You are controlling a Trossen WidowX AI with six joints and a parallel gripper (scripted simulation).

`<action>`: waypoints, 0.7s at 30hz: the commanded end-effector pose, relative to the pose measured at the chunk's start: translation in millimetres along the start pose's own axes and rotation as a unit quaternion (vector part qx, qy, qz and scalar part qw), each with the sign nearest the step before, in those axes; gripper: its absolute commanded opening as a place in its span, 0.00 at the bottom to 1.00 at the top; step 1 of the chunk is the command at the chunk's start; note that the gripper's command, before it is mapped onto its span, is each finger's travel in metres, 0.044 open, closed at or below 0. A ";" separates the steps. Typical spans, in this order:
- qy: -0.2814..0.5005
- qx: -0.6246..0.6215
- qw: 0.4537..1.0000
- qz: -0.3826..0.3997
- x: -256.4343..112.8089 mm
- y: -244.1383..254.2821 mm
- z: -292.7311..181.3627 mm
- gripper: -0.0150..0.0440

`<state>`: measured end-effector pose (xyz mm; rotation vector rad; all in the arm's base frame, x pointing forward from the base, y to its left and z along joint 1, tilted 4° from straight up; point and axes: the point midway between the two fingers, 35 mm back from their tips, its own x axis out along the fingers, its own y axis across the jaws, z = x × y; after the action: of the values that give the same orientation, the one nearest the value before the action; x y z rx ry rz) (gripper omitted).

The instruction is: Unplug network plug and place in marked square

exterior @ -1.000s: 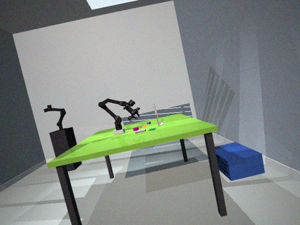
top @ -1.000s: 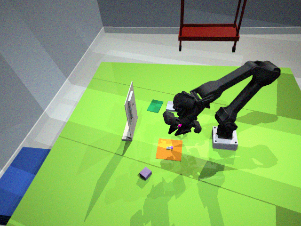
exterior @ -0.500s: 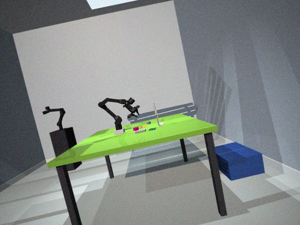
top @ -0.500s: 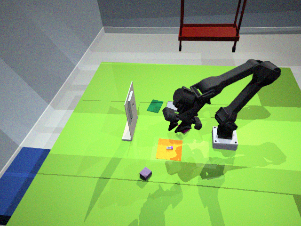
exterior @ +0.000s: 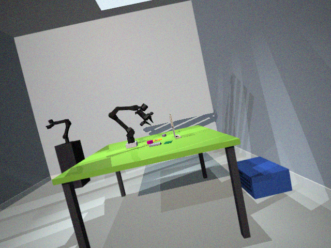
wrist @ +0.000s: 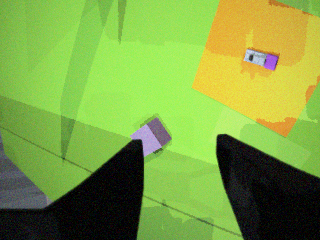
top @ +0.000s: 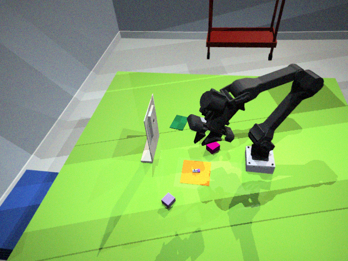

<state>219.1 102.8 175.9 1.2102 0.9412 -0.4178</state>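
The plug [top: 196, 171] [wrist: 261, 59], grey with a purple end, lies flat inside the orange marked square [top: 186, 179] [wrist: 212, 62], well inside its edges. The upright panel [top: 155, 131] [exterior: 171, 123] stands to the left of it in the top view, with no plug seen in it. My gripper [top: 199, 142] [exterior: 151, 123] [wrist: 179, 146] is open with its fingers partly apart and nothing between them. It hangs in the air high above the table, clear of the plug, and the arm touches nothing on the table.
A lilac block [top: 168, 199] [exterior: 163, 135] [wrist: 146, 140] lies in front of the square. A magenta block [top: 212, 147] [exterior: 150, 141] lies behind the square. A flat green piece [top: 178, 122] [exterior: 168, 142] and a pale grey box [exterior: 154, 144] lie farther back in the top view.
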 end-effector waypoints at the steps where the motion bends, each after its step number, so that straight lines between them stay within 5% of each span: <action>1: -0.002 0.002 1.000 0.003 -13.1 8.9 0.4 0.52; 14: -0.002 0.002 1.000 0.004 -41.5 22.6 1.1 0.52; 21: -0.002 0.002 1.000 0.004 -41.5 22.6 1.1 0.83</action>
<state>211.9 101.8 220.0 1.2121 0.9385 -0.4158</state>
